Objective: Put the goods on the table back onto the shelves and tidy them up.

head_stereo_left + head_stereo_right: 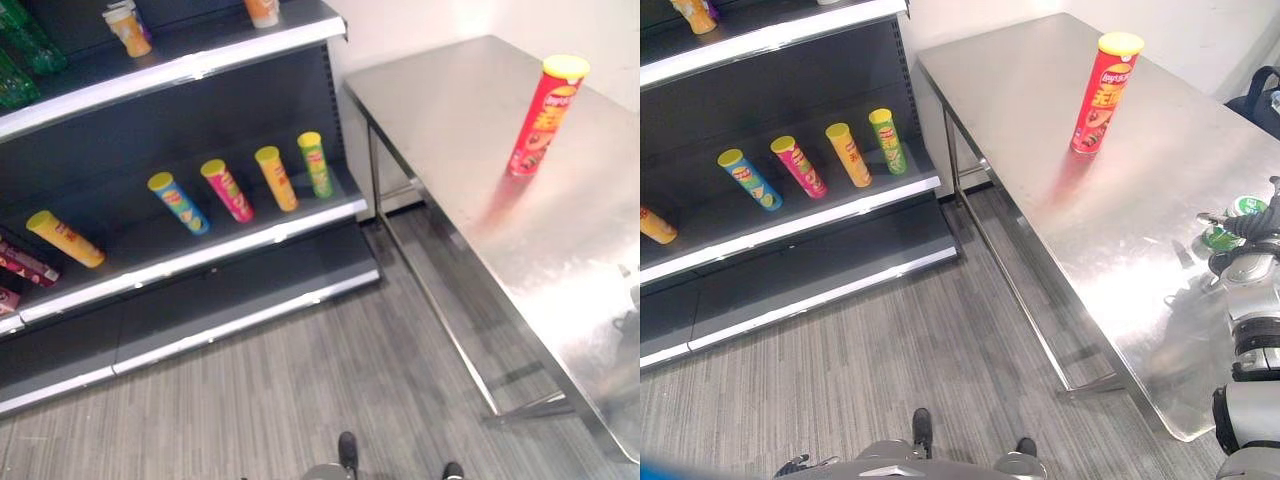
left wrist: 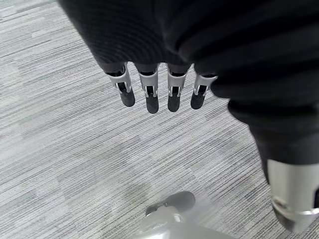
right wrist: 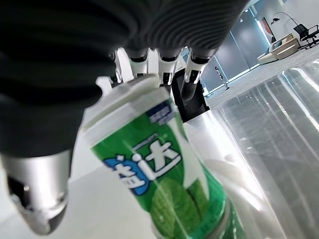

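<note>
**A:** On the worktop (image 1: 1160, 230), what's still out?

**B:** One red can (image 1: 1105, 92) with a yellow lid, standing upright toward the far end. My right hand (image 3: 144, 64) is at the near right edge, fingers (image 3: 192, 69) open beside a green bottle (image 3: 164, 184) with a white cap.

**A:** And your left?

**B:** Left hand (image 2: 159, 59) just hangs over the grey floor (image 2: 60, 149), fingers (image 2: 152, 97) straight, nothing in it.

**A:** Shelves?

**B:** The middle shelf (image 1: 190, 262) has a row of cans standing upright: yellow (image 1: 64, 239), blue (image 1: 178, 202), pink (image 1: 227, 189), orange (image 1: 276, 178), green (image 1: 315, 164).
</note>
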Robot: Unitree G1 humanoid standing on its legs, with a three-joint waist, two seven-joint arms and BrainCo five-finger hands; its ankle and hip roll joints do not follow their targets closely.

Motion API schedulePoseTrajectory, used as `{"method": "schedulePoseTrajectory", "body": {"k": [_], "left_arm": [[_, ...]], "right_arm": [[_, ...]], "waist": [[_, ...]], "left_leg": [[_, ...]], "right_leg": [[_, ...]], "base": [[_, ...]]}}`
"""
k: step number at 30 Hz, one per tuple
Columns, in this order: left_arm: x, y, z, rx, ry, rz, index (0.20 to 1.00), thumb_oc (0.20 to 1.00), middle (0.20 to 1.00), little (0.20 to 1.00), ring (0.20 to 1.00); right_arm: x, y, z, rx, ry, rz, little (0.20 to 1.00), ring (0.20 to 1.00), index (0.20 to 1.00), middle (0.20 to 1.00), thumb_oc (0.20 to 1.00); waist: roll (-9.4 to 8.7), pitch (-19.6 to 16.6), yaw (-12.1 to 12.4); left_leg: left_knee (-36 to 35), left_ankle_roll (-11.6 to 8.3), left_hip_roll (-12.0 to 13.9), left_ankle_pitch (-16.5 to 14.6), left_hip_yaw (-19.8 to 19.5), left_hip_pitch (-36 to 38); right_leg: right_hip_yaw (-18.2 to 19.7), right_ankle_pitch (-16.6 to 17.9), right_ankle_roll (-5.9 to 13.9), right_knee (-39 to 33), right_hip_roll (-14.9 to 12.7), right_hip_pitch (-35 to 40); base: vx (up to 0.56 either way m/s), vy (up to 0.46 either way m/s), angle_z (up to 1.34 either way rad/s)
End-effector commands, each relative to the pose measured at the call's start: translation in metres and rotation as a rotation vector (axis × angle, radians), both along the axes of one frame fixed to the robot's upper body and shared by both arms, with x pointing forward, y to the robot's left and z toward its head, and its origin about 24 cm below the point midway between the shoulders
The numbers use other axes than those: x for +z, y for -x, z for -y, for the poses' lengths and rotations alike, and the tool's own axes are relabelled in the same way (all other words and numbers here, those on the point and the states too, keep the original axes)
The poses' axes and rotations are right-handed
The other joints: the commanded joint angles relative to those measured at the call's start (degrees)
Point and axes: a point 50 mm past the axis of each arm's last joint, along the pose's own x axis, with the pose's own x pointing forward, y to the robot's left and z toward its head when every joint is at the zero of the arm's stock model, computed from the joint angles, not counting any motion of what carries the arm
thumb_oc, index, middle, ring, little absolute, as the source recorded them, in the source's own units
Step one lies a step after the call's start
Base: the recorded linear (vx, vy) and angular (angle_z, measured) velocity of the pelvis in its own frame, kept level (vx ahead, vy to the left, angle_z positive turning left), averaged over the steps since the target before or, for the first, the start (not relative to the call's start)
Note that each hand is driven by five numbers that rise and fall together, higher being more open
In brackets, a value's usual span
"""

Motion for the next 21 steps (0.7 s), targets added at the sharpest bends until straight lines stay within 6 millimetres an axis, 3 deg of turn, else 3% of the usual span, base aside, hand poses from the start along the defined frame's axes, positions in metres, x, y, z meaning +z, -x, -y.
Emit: {"method": "schedulePoseTrajectory", "body": {"k": [1, 2, 3, 4, 5, 6, 14, 21], "left_arm": [[0.007, -0.013, -0.016, -0.055, -0.059, 0.025, 1.000, 1.000, 1.000, 1.000, 1.000], [0.007, -0.013, -0.016, -0.054, -0.058, 0.025, 1.000, 1.000, 1.000, 1.000, 1.000], [0.006, -0.013, -0.015, -0.055, -0.057, 0.026, 1.000, 1.000, 1.000, 1.000, 1.000], [0.007, -0.014, -0.016, -0.057, -0.057, 0.026, 1.000, 1.000, 1.000, 1.000, 1.000], [0.007, -0.014, -0.016, -0.056, -0.056, 0.027, 1.000, 1.000, 1.000, 1.000, 1.000], [0.007, -0.015, -0.017, -0.054, -0.058, 0.027, 1.000, 1.000, 1.000, 1.000, 1.000], [0.007, -0.013, -0.020, -0.025, -0.067, 0.023, 1.000, 1.000, 1.000, 1.000, 1.000], [0.009, -0.003, -0.028, 0.096, -0.075, 0.030, 1.000, 1.000, 1.000, 1.000, 1.000]], "right_arm": [[0.029, -0.019, -0.007, 0.038, 0.033, 0.040, 0.937, 0.937, 0.937, 0.937, 0.937], [0.030, -0.019, -0.008, 0.038, 0.034, 0.040, 0.934, 0.934, 0.934, 0.934, 0.934], [0.028, -0.019, -0.007, 0.035, 0.023, 0.026, 0.824, 0.824, 0.824, 0.824, 0.824], [0.026, -0.019, -0.005, 0.028, 0.016, 0.003, 0.624, 0.624, 0.624, 0.624, 0.624], [0.026, -0.020, -0.005, 0.024, 0.011, -0.011, 0.485, 0.485, 0.485, 0.485, 0.485], [0.024, -0.020, -0.004, 0.020, 0.006, -0.032, 0.200, 0.200, 0.200, 0.200, 0.200], [0.024, -0.020, -0.007, 0.049, 0.005, -0.035, 0.200, 0.200, 0.200, 0.200, 0.200], [0.041, -0.007, -0.031, 0.235, 0.082, 0.145, 0.200, 0.200, 0.200, 0.200, 0.200]], "waist": [[-1.90, 0.7, 2.3], [-1.88, 0.7, 2.3], [-1.95, 0.8, 2.3], [-2.03, 0.8, 2.3], [-2.01, 0.9, 2.3], [-2.04, 0.9, 2.3], [-2.60, 1.0, 1.8], [-3.28, 0.7, 1.5]], "left_leg": [[1.0, -5.24, 4.5, -5.1, -0.7, 3.2], [1.0, -5.24, 4.5, -5.1, -0.7, 3.2], [1.0, -5.26, 4.5, -5.0, -0.7, 3.2], [1.0, -5.29, 4.5, -5.0, -0.7, 3.2], [1.0, -5.31, 4.5, -4.9, -0.7, 3.1], [1.0, -5.34, 4.6, -4.8, -0.7, 3.1], [1.1, -5.43, 5.0, -4.9, -0.9, 3.3], [2.2, -5.93, 6.4, -5.0, -1.5, 3.4]], "right_leg": [[2.8, -3.5, 0.85, 2.2, -1.6, -2.2], [2.8, -3.5, 0.85, 2.2, -1.6, -2.2], [2.9, -3.4, 0.86, 2.2, -1.6, -2.3], [2.9, -3.4, 0.83, 2.2, -1.5, -2.3], [2.9, -3.4, 0.82, 2.2, -1.5, -2.3], [2.8, -3.4, 0.80, 2.2, -1.5, -2.4], [2.9, -3.8, 0.50, 2.3, -1.1, -2.0], [2.6, -5.3, -0.43, 2.9, 0.3, -1.3]], "base": [[-0.01, -0.005, 0.07], [-0.01, -0.007, 0.04], [0.00, 0.000, 0.00], [0.00, 0.000, 0.00], [0.00, 0.000, 0.00], [0.00, 0.000, 0.00], [0.00, 0.000, 0.00], [-0.01, -0.044, 0.02]]}}
